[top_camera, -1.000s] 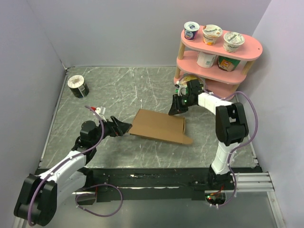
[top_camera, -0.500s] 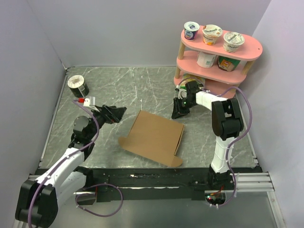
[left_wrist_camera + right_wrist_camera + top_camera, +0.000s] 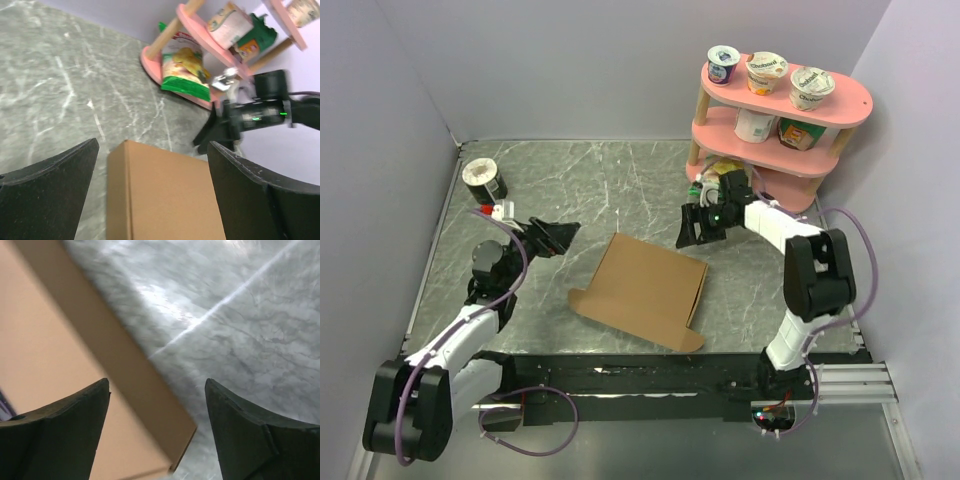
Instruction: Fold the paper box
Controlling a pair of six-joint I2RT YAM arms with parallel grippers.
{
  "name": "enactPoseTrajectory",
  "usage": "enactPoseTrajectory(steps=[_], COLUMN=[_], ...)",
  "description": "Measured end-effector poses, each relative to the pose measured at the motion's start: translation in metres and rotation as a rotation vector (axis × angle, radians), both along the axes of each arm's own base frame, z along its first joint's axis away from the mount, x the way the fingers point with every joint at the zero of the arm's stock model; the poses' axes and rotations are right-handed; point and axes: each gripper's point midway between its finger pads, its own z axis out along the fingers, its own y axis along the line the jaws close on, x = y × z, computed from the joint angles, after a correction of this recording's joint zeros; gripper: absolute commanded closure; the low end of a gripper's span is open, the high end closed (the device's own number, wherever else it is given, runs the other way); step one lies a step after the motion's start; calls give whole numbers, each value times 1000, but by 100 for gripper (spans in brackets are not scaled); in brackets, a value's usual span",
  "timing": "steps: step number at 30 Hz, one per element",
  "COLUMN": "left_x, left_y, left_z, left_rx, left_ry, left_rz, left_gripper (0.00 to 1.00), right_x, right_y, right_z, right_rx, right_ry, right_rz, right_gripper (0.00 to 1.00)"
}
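The right claw (image 3: 698, 228) is standing spread, its two dark fingers (image 3: 65, 425) apart with nothing pinched between them. It is hovering right of centre in the top view, just past the upper right corner of the paper box (image 3: 645, 290). In its own wrist view the box's brown edge is running diagonally under the gap, blurred, and I cannot tell whether a finger is touching it. The left claw (image 3: 558, 236) is also gaping wide and gripping nothing. It is sitting left of centre, apart from the box's upper left corner and pointing toward it. The paper box is lying flat on the grey marbled table (image 3: 590, 180) in the middle of the frame, turned at a slant, with a small tab sticking out at its lower left and another at its lower right. A pink shelf (image 3: 775, 135) is standing in the upper right, carrying yogurt cups (image 3: 766, 72) on its top tier and a green and yellow snack bag (image 3: 185, 70) on its lowest. A dark can (image 3: 483, 181) is sitting in the upper left corner of the table
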Motion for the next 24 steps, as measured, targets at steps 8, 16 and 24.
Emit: enactPoseTrajectory(steps=[8,16,24], left_x=[-9,-26,-38], left_y=[21,17,16], left_z=[-19,-14,-3], left_rx=[-24,-21,-15], left_ry=[60,56,23], left_rz=[18,-25,-39], left_gripper=[4,4,4], right_x=[6,-15,-4], right_y=[23,52,59], right_z=[50,11,2], right_rx=[90,102,131], right_ry=[-146,-13,91], right_rz=[116,224,193], right_gripper=[19,46,63])
